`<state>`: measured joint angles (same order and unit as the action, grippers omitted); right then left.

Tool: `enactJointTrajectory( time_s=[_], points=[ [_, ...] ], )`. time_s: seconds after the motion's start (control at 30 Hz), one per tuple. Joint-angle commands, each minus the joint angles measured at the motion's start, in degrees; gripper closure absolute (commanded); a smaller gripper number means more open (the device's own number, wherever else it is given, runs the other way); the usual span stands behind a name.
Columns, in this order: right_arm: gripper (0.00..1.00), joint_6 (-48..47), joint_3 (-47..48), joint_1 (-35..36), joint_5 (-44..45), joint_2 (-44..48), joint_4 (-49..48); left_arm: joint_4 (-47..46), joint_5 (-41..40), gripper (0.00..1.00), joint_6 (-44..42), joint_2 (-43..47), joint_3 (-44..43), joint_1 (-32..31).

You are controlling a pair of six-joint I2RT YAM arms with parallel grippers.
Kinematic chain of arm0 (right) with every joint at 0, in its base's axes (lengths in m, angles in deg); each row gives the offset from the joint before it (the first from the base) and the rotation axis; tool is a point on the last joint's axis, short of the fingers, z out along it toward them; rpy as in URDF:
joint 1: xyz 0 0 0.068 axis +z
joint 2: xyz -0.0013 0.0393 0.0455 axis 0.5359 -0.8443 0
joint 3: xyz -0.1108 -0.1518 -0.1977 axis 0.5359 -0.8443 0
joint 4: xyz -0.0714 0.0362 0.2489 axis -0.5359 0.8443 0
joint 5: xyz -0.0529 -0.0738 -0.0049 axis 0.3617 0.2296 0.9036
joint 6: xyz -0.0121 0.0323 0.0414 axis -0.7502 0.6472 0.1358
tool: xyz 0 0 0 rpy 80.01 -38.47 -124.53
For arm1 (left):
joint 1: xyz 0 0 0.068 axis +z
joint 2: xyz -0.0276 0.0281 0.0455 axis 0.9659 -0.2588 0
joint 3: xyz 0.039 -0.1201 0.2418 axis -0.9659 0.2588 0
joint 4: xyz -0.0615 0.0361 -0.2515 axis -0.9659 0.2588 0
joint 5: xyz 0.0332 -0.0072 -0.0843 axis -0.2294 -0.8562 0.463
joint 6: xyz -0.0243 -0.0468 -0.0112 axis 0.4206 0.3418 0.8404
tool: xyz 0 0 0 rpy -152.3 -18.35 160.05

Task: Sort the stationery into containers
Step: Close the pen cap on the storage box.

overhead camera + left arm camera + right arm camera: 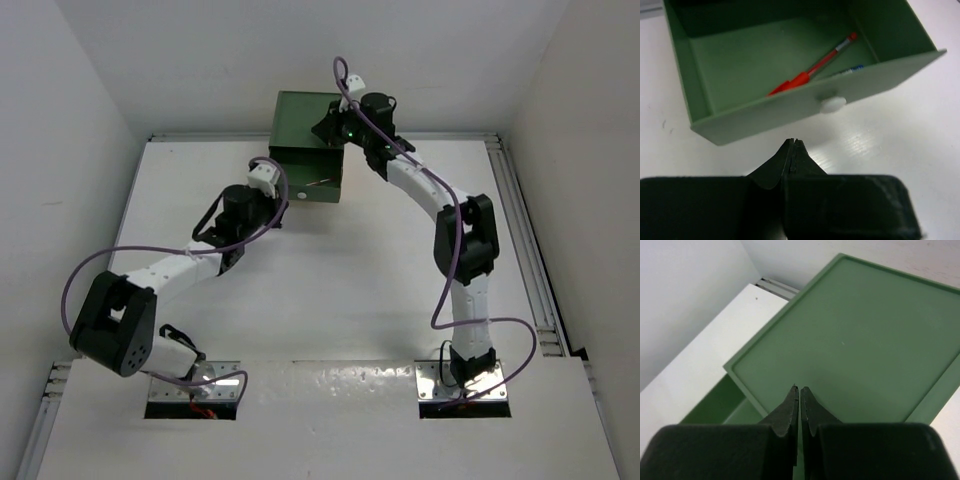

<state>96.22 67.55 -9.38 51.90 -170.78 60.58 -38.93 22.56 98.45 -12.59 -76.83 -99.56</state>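
A dark green cabinet (305, 115) stands at the back of the table, its green drawer (325, 192) pulled out toward me. Inside the drawer (697, 95) lie a red pen (812, 70) and a blue-marked white pen (850, 71); a white round knob (833, 104) sits on its front. My left gripper (791, 141) is shut and empty, just short of the knob, seen at the drawer's left corner from above (272, 188). My right gripper (799, 388) is shut with nothing in it, hovering over the cabinet's flat top (860, 335), near its front edge (335, 128).
White walls enclose the table on the left, back and right. A metal rail (520, 230) runs along the right edge. Purple cables (90, 265) loop off both arms. The open drawer shows below the cabinet top's edge (715, 405).
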Motion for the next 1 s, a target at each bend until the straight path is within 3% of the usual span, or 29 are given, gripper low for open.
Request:
enactJointTrajectory(
  time_s=[0.0, 0.63, 0.97],
  points=[
    [0.98, -2.18, 2.96, 0.26, 1.07, -0.42, -1.36, -4.69, -3.67, 1.00, 0.98, -1.39, -3.91, -0.49],
    [0.99, -1.04, 0.68, -0.52, -4.11, -0.33, 3.57, -10.93, -5.88, 1.00, -2.54, -15.10, -14.45, -1.20],
    [0.97, 0.80, 0.32, -1.93, -5.25, -0.24, 4.18, -9.61, -4.65, 1.00, -2.54, -22.13, -23.42, -0.58]
  ],
)
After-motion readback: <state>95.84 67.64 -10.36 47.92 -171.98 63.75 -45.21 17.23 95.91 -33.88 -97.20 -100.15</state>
